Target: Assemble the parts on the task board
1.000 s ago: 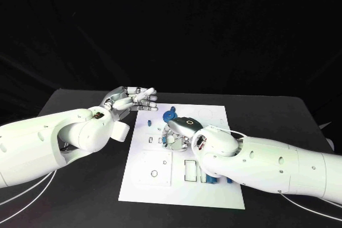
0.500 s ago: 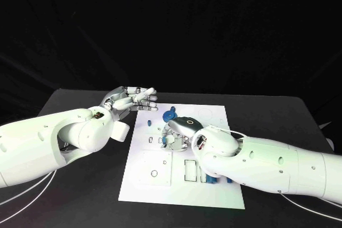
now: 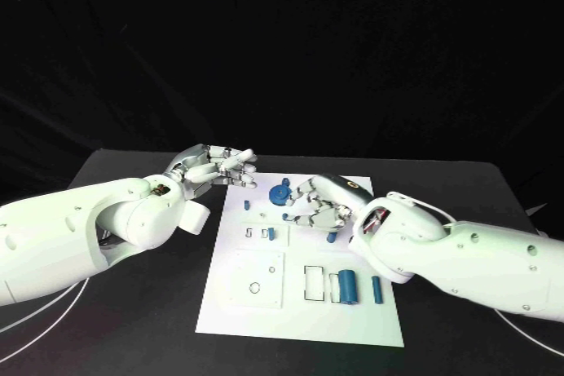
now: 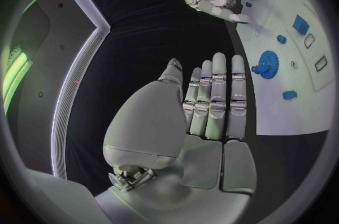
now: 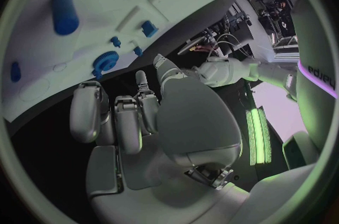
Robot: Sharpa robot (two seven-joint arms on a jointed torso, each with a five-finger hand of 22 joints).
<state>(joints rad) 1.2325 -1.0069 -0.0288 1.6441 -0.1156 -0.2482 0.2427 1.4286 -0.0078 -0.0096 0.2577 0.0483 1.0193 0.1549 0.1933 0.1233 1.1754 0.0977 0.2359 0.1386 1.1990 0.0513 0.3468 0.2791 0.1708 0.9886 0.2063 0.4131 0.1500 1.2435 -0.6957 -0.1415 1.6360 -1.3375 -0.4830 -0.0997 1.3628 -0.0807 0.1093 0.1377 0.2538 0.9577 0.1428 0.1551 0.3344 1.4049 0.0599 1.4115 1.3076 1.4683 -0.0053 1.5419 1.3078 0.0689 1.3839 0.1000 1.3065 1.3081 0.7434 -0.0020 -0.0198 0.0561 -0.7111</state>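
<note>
Flat on the near end of the white task board (image 3: 235,311), back along the right forearm: a fat blue cylinder (image 3: 348,286) and a slim blue peg (image 3: 376,289), side by side, long axes running away from the robot. Farther on, poised over the board's middle, the silver right hand (image 3: 319,206), fingers loosely bent and apart, holding nothing. Just beside its fingertips, toward the other arm, a blue toothed gear (image 3: 279,196). Beyond, off the board's far corner, the silver left hand (image 3: 220,165), empty and unclenched, likely the less handy of the two for the gear.
</note>
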